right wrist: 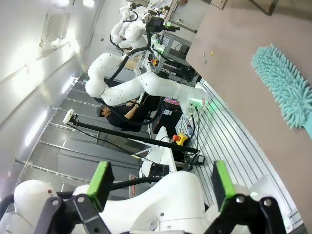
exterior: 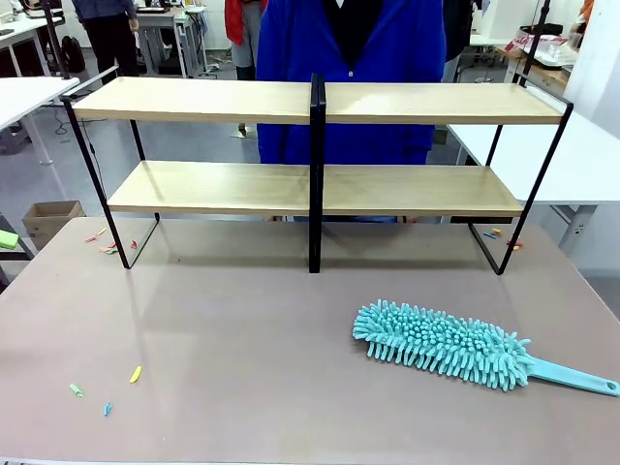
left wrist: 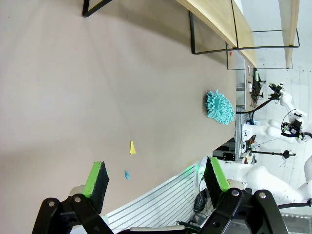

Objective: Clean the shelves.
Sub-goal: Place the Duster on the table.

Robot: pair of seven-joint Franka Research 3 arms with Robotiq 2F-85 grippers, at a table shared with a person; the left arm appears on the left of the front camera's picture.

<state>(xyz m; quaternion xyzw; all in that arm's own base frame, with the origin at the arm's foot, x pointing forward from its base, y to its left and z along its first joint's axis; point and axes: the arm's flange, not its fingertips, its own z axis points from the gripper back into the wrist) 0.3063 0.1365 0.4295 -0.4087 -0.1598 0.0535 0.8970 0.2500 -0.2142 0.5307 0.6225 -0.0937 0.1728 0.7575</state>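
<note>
Two-tier light-wood shelves [exterior: 218, 189] in black metal frame at twelve o'clock — teal fluffy microfibre duster [exterior: 441, 343] at four o'clock on the grey-brown desk [exterior: 242, 329]; left gripper [left wrist: 156, 178] and right gripper [right wrist: 161, 181] both spread, empty — no legible writing.

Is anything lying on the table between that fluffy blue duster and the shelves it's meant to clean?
Nothing visible does. The duster lies flat on the table, and the stretch between it and the shelves is bare. A few small coloured scraps lie far off to the left, out of the way.

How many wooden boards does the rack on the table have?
4. Two upper boards run across the top of the shelves; two lower boards lie below them. The black centre post stands between the left and right boards.
</note>
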